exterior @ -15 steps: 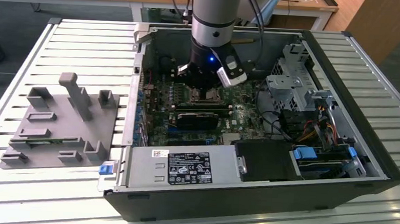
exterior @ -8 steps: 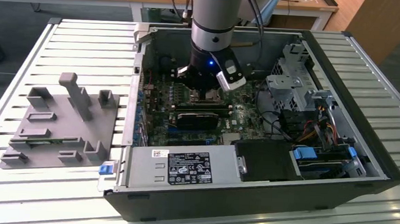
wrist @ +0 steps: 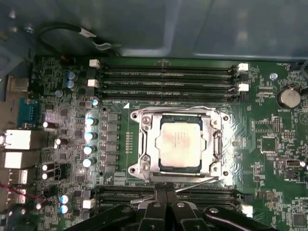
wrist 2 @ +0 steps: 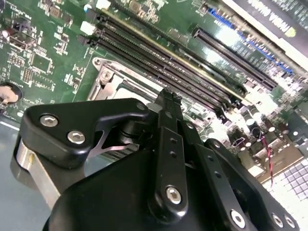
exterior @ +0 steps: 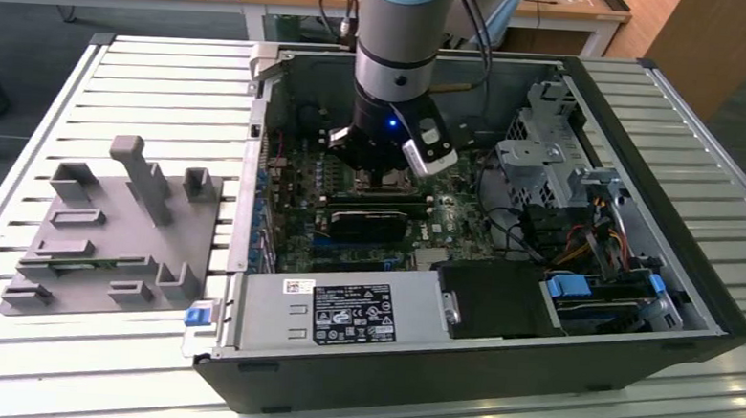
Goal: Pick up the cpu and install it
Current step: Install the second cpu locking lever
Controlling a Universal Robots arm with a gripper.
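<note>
The cpu (wrist: 180,143) lies flat in the motherboard (wrist: 269,144) socket, framed by the silvery socket bracket (wrist: 144,159), its metal top facing up in the first wrist view. The gripper (wrist: 166,195) hangs just beside it, past the bracket's edge, its two fingertips (wrist: 161,193) pressed together with nothing between them (the same closed pair shows in the second wrist view (wrist 2: 168,98)). Rows of black memory slots (wrist: 168,77) run along both sides of the socket, so room is tight there. In the exterior view the arm (exterior: 401,48) reaches down into the open computer case (exterior: 629,194), walled all round, while the grey fixture plate (exterior: 104,233) lies on the slatted table (exterior: 7,372) outside, toward the exterior view's left.
</note>
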